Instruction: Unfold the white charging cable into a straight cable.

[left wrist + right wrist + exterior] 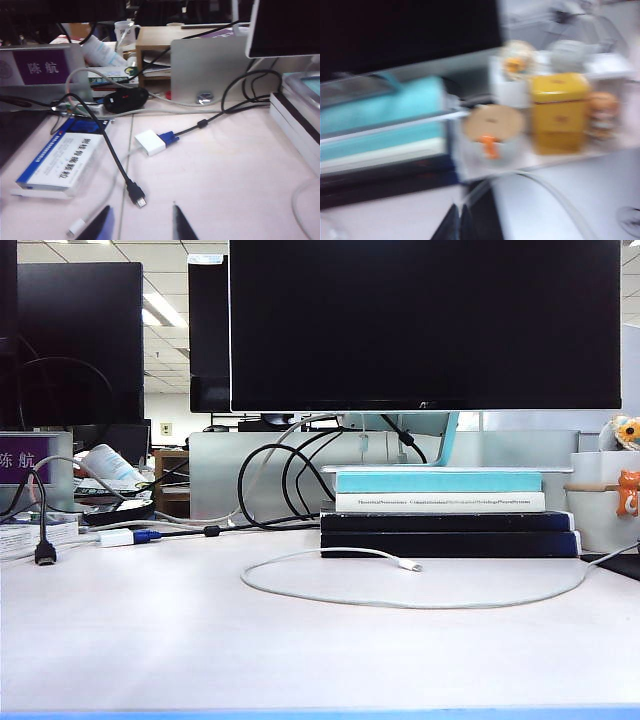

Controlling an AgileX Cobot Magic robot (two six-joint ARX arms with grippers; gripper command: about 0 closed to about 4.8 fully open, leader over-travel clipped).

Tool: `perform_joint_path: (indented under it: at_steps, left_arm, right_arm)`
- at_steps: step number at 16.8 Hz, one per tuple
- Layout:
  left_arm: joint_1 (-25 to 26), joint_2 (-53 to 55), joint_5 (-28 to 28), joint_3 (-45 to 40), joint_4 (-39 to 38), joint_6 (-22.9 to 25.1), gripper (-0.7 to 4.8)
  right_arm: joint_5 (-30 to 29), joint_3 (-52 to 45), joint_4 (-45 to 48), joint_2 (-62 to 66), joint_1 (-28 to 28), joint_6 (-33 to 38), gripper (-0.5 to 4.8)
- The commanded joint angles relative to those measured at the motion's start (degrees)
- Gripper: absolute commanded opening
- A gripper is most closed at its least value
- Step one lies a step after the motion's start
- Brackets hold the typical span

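Exterior view. The white charging cable (400,602) lies on the desk (150,640) in a wide, shallow loop in front of the stack of books (445,512). One small plug end (410,565) rests inside the loop, just before the lowest book; the other run leaves toward the right edge beside the stack. A monitor (425,325) stands on the books. Neither gripper appears in this view.

Left wrist view. The left gripper (140,222) hangs above the desk left of the book stack, its two dark fingertips (182,225) apart with nothing between them. Ahead of it lie a black cable with a flat plug (136,192), a white adapter with a blue plug (157,141), and a blue-and-white box (62,160). A curve of the white charging cable shows near the books.

Right wrist view, blurred. The right gripper (458,225) has its tips pressed together, empty. The white charging cable arcs just beyond it, below the book stack and a yellow tin (557,112).
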Motion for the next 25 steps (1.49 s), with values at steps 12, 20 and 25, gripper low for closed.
perform_joint_path:
  at_steps: [12,20,25]
  left_arm:
    - [24.72,-3.30,31.56,-17.29,20.11,-7.89,0.83]
    - [21.05,-3.32,23.67,-17.18,17.86,-6.01,0.84]
    - [21.07,-3.30,22.47,-17.20,14.34,-6.45,0.89]
  right_arm:
    - [-5.81,-15.43,28.28,-5.97,0.02,6.19,-0.03]
    - [-4.20,-17.57,26.47,-5.84,1.75,3.74,-0.01]
    - [-4.07,-17.59,16.98,-5.84,2.10,11.69,0.00]
